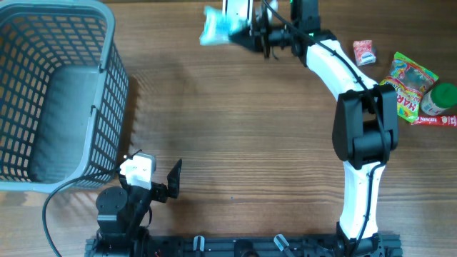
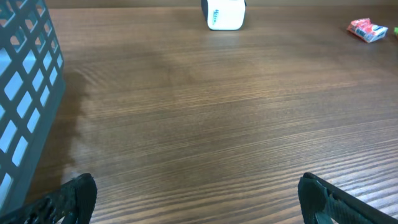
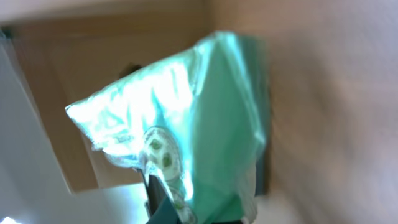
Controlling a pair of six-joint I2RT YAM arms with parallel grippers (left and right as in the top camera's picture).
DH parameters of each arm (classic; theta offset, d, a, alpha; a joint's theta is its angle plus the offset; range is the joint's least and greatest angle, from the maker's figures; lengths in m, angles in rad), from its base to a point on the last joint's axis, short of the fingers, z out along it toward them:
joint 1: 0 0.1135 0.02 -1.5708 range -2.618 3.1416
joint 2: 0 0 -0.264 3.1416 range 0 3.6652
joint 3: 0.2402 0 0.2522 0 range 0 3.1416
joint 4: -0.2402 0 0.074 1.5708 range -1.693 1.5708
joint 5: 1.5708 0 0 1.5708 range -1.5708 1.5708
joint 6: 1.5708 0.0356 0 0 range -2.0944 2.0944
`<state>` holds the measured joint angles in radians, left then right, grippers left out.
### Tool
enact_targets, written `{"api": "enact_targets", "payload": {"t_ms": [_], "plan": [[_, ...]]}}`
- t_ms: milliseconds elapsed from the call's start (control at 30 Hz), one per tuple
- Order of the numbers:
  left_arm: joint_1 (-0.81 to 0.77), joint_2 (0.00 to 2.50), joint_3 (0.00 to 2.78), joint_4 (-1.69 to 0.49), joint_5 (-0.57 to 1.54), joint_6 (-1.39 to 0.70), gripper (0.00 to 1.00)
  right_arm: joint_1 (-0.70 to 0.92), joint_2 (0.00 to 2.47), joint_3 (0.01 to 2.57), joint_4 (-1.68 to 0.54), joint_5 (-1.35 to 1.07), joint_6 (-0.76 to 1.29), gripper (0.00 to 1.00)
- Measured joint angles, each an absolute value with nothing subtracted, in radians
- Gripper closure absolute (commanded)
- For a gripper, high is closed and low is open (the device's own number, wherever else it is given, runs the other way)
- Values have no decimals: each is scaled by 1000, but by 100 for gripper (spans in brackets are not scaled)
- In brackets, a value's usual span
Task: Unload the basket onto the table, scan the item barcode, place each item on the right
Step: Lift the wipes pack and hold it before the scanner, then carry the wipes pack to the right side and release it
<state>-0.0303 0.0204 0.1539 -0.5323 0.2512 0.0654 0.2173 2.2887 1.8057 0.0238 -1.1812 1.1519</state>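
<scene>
The right arm reaches across to the far edge of the tabletop, where its fingers are closed tightly on a pale teal packet, holding it off the wood just beside a white box that stands at that far edge. In the right wrist view the packet fills the middle of the frame: shiny, crinkled film pinched at its lower end. The print on it is too blurred to read, and I cannot tell whether a barcode faces the box. The left arm sits at the near edge, close to the near left corner, with its fingers spread wide and nothing between them. They point across bare wood towards the white box. A grey lattice basket takes up the far left corner. Towards the far right corner lie a small red and white packet, a colourful sweets bag and, touching that bag's right side, a green-lidded container, all well apart from both arms' fingers.
</scene>
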Motion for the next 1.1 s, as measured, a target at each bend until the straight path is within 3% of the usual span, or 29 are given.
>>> {"api": "enact_targets", "payload": {"t_ms": [500,933,1100], "plan": [[-30,20,154,-532,251,65,0,302,2413,1816,342,-614,1489,95],[-30,20,154,-532,251,65,0,306,2529,1856,424,-489,1557,95],[-30,20,154,-532,251,65,0,285,2518,1976,289,-606,1462,95]]}}
